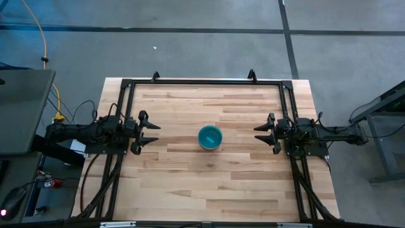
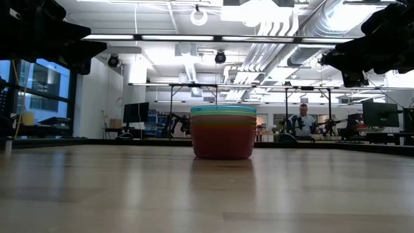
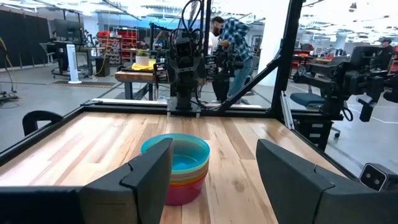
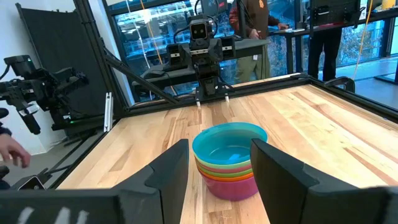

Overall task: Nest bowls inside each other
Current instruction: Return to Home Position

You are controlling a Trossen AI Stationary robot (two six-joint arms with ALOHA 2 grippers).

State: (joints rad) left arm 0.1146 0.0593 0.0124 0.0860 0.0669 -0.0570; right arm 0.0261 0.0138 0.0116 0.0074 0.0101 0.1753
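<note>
The bowls stand nested in one stack (image 1: pixel 210 137) at the table's middle, resting on the bottom bowl's base. The blue bowl is on top; green, yellow, orange and pink rims show below it in the low view (image 2: pixel 223 132). The purple bowl I cannot make out. The stack also shows in the left wrist view (image 3: pixel 177 167) and the right wrist view (image 4: pixel 231 158). My left gripper (image 1: pixel 149 132) hovers open at the table's left side, facing the stack. My right gripper (image 1: pixel 264 133) hovers open at the right side, facing it too. Neither touches anything.
A black frame (image 1: pixel 202 82) runs along the table's far edge and down both sides by the arm bases. Bare wood lies all around the stack. People stand in the room beyond the table (image 3: pixel 235 50), and a hand shows at the right wrist view's edge (image 4: pixel 12 152).
</note>
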